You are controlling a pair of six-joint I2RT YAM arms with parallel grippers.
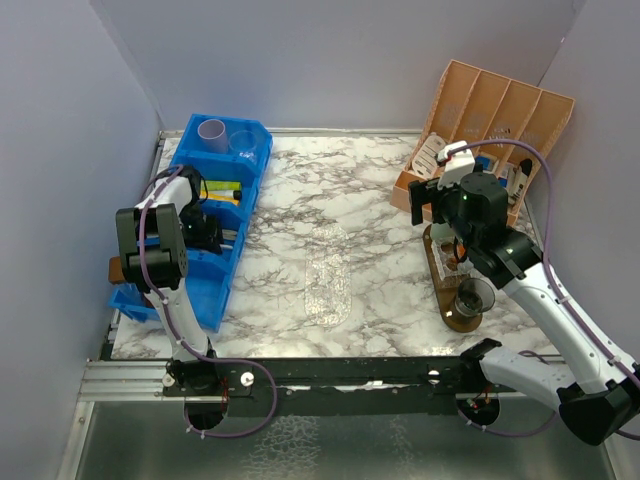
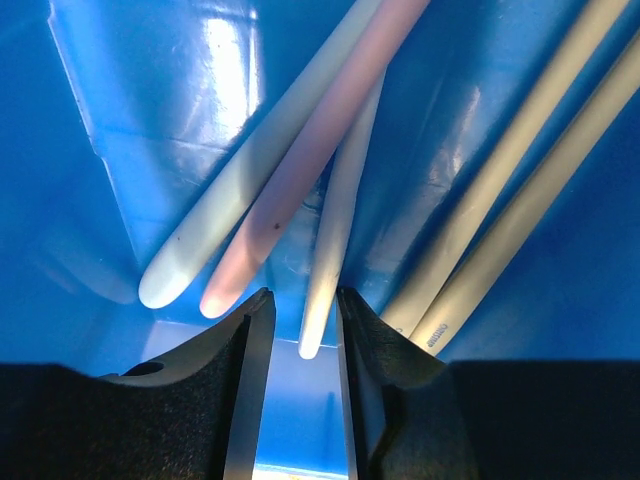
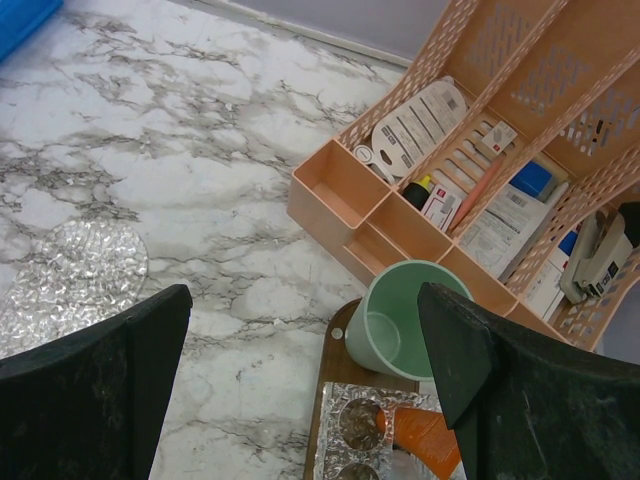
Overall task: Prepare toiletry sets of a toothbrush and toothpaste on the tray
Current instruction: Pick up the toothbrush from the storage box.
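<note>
Down in the blue bin (image 2: 150, 100), between the tips of my left pincer (image 2: 305, 300), lies the blunt end of a cream toothbrush handle (image 2: 335, 220). My jaws stand narrowly apart around it, with bin floor showing on one side, so nothing is clamped yet. A pink handle (image 2: 320, 130) and a pale green handle (image 2: 240, 190) lie just beside it on the left, and two beige handles (image 2: 500, 190) on the right. I judge it light, stiff, thin and slick. Pinched at the very end it would likely pivot or slip, so I'd take it further up the shaft, squarely across. My right pincer (image 3: 303, 300) hangs wide apart above the mint green cup (image 3: 395, 320) on the wooden tray (image 3: 328, 390), well apart from the bin.
</note>
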